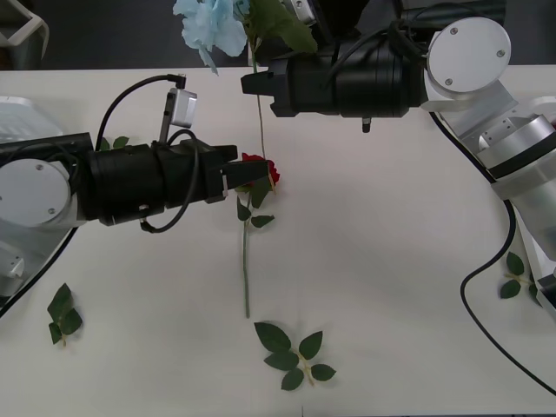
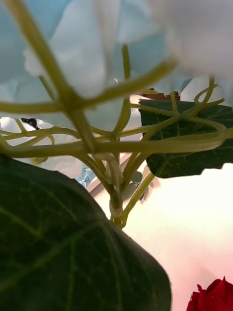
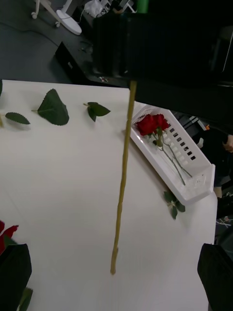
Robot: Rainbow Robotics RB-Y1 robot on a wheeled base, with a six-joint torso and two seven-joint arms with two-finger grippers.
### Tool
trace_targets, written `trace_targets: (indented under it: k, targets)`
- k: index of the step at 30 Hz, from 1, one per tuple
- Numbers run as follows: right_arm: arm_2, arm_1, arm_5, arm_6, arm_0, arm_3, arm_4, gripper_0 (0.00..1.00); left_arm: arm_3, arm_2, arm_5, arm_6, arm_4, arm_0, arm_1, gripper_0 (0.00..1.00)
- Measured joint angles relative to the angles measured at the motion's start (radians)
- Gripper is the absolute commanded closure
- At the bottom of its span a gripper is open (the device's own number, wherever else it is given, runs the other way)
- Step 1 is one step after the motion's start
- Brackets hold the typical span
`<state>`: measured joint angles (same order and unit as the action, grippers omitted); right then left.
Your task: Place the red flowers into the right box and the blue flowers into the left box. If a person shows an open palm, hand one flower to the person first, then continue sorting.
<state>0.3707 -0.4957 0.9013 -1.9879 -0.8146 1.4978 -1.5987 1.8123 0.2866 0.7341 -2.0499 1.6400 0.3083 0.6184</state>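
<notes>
One blue flower (image 1: 211, 26) hanging, stem vertical, in right tool (image 1: 248, 84).

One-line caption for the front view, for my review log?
Right gripper holds a blue hydrangea by its stem above the table; left gripper reaches for its hanging stem.

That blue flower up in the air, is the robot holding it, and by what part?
Yes. The right gripper holds the blue flower by its stem, just below the head; the stem hangs free.
</notes>
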Motion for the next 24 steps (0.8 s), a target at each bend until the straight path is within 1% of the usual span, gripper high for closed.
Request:
trace_targets:
  k: [4, 5, 6, 7, 8, 9, 24]
  targets:
    - [0.0, 0.0, 0.0, 0.0, 0.0, 0.0, -0.002, 1.0, 0.0, 0.038, -0.045, 0.0, -0.061, 0.01, -0.056, 0.0]
    - [0.0, 0.0, 0.0, 0.0, 0.0, 0.0, -0.003, 1.0, 0.0, 0.048, -0.059, 0.0, -0.072, 0.01, -0.066, 0.07]
    - [0.0, 0.0, 0.0, 0.0, 0.0, 0.0, -0.003, 1.0, 0.0, 0.059, -0.073, 0.0, -0.083, 0.01, -0.074, 0.39]
    - [0.0, 0.0, 0.0, 0.0, 0.0, 0.0, -0.004, 1.0, 0.0, 0.069, -0.082, 0.0, -0.093, 0.01, -0.079, 0.56]
    - [0.0, 0.0, 0.0, 0.0, 0.0, 0.0, -0.004, 1.0, 0.0, 0.079, -0.092, 0.0, -0.104, 0.01, -0.082, 0.83]
    - [0.0, 0.0, 0.0, 0.0, 0.0, 0.0, -0.005, 1.0, 0.0, 0.087, -0.101, 0.0, -0.114, 0.01, -0.083, 0.99]
    - [0.004, 0.0, 0.0, 0.0, 0.0, 0.0, -0.01, 1.0, 0.0, 0.102, -0.114, 0.001, -0.132, 0.01, -0.084, 1.0]
